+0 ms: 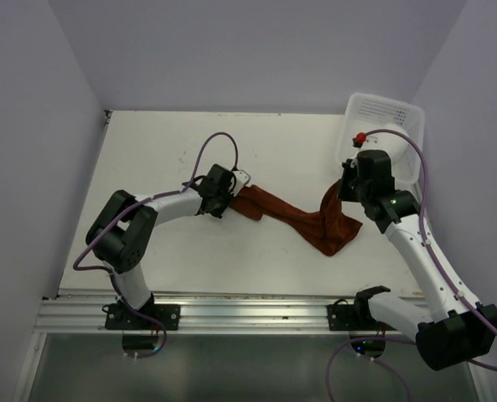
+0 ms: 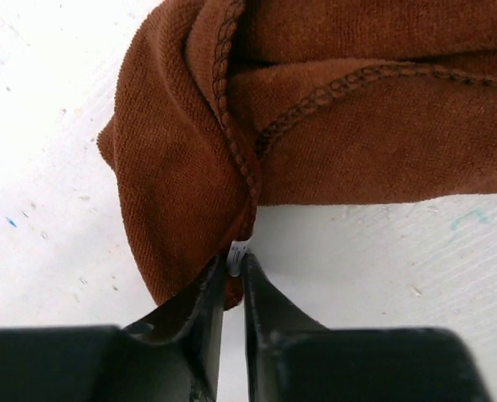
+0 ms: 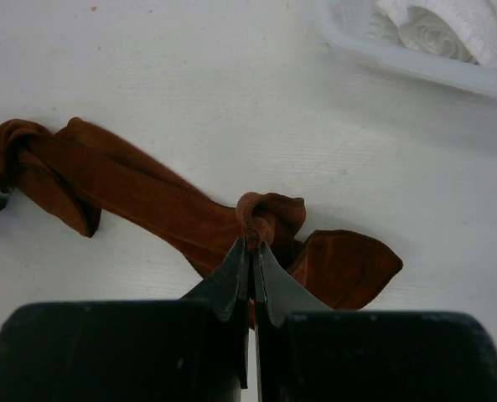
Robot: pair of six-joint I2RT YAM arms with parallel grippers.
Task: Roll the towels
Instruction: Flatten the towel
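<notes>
The rust-brown towel lies twisted into a long band across the middle of the table. My left gripper holds its left end. In the left wrist view that gripper is shut on the towel at a corner with a small white label. My right gripper holds the right end. The right wrist view shows it shut on a bunched fold of the towel. The white towel lies rolled inside the basket.
A white perforated plastic basket stands at the back right corner, just behind my right gripper; its rim shows in the right wrist view. Grey walls close the table on three sides. A metal rail runs along the near edge.
</notes>
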